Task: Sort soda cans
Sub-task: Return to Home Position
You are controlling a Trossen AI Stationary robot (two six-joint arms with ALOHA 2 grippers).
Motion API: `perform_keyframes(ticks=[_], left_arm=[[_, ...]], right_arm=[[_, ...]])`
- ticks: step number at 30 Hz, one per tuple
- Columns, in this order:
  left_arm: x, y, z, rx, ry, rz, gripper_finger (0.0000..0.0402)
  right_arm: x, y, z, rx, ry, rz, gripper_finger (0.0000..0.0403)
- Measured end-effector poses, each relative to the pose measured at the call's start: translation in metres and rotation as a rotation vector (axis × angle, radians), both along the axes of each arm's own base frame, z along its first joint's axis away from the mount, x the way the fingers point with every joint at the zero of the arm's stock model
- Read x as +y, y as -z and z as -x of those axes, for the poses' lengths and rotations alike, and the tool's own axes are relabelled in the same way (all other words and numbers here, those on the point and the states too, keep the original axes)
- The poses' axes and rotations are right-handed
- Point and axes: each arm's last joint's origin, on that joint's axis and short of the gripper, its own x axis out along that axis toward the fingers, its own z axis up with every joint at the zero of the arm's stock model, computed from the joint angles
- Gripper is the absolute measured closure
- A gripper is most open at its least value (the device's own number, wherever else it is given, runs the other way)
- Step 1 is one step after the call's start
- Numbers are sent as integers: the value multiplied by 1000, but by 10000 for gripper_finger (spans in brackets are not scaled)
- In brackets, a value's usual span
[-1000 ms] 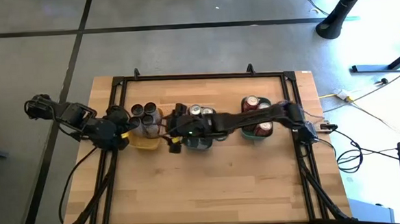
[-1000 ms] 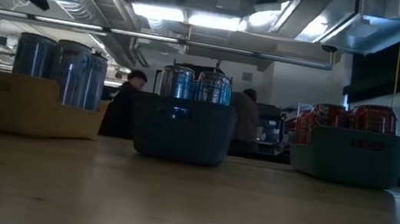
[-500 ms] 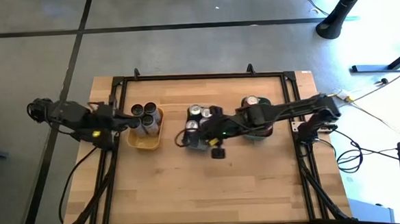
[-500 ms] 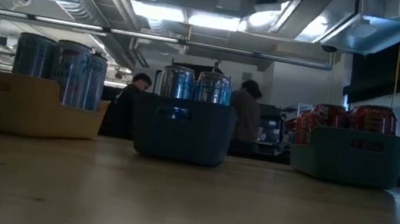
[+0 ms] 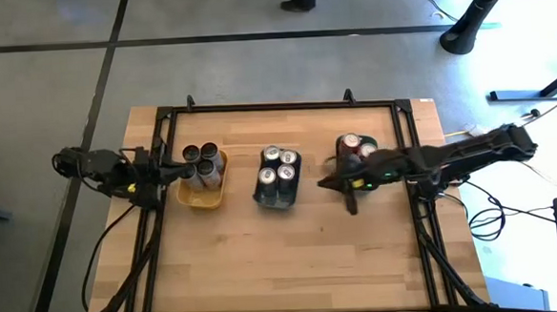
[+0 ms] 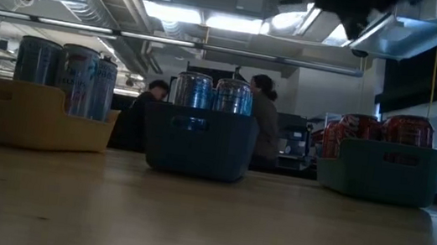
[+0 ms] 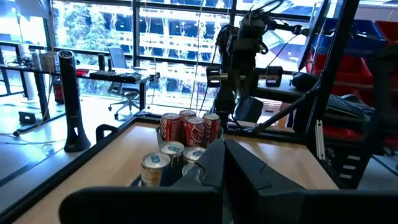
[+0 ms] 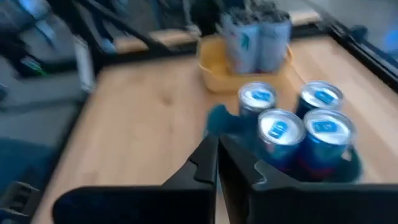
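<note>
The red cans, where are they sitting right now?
From above, the red cans stand in the teal tray on the table's right side, next to the grey-blue tray of silver-topped cans in the middle; the right gripper, shut, hovers between the two trays.

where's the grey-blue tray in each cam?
High: grey-blue tray at table centre, holding four cans.
Low: centre of frame, cans above its rim.
Left wrist: mostly hidden; only its silver-topped cans show.
Right wrist: under the blue cans.
Shared landmark: yellow tray beside it.
</note>
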Motion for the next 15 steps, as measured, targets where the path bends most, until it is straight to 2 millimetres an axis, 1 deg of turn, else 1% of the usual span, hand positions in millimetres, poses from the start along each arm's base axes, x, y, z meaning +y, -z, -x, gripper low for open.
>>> perform_keyframes(ticks=[2, 5, 8, 10, 11, 13, 15], left_arm=[[1, 2, 1, -5, 0, 4, 401], [2, 3, 5, -17, -1, 1, 401], [3, 3, 7, -23, 0, 18, 401], [3, 2, 7, -28, -1, 9, 401], [3, 3, 7, -26, -1, 4, 402], [3, 3, 7, -25, 0, 14, 402], [3, 6, 7, 4, -1, 8, 401]], right_arm=[[1, 9, 21, -94, -33, -36, 397], [0, 23, 46, -227, -57, -70, 401], [-4, 38, 66, -250, -61, -89, 398], [-5, 46, 75, -235, -60, -108, 394], [-6, 49, 78, -234, -52, -152, 392], [-7, 51, 82, -243, -40, -202, 389], [-8, 53, 85, -258, -48, -176, 389]])
